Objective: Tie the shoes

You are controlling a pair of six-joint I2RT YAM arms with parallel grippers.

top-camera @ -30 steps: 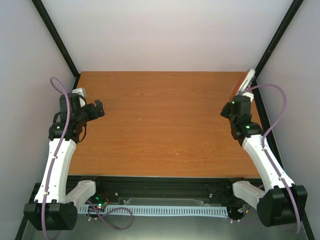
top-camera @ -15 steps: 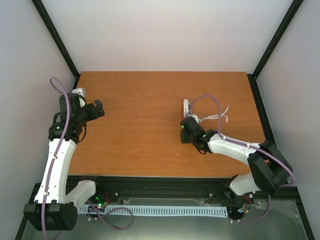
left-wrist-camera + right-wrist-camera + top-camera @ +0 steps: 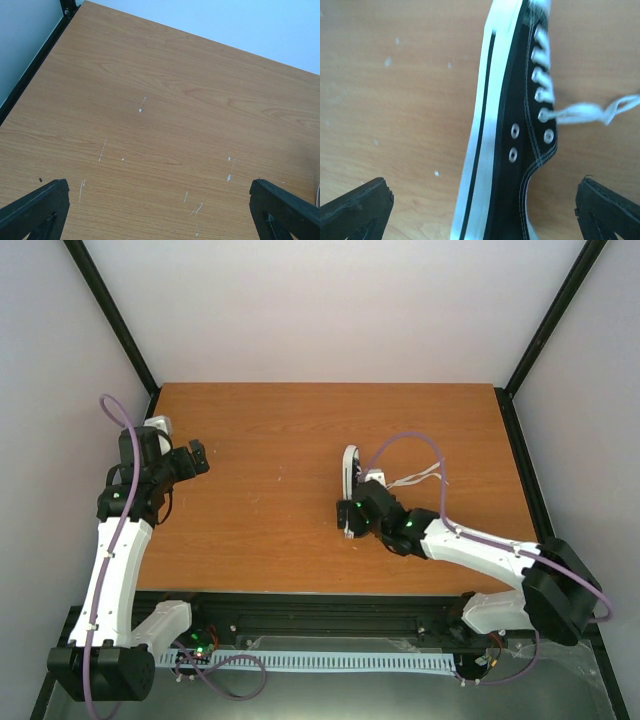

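So the wooden table (image 3: 270, 440) has just one sneaker (image 3: 350, 465) on it, sitting a bit right of the middle. The left arm (image 3: 115, 560) is way off at the left edge. The left gripper (image 3: 192, 460) has its jaws spread wide over bare wood, well apart from the sneaker. I'd guess it's parked there to stay out of the way until a second hand is needed.

The right arm (image 3: 470, 545) stretches in low across the table. The right gripper (image 3: 482, 212) hovers right at the heel end with jaws wide apart, one finger on each side and pinching nothing. Looks to me like it's lining up on the sneaker rather than holding it.

Honestly can't tell from the top view if the sneaker is on its side or upright.

The white laces (image 3: 590, 112) come out of the top eyelets (image 3: 545, 125) and trail loose to the right, untied, so the tying hasn't really started imo
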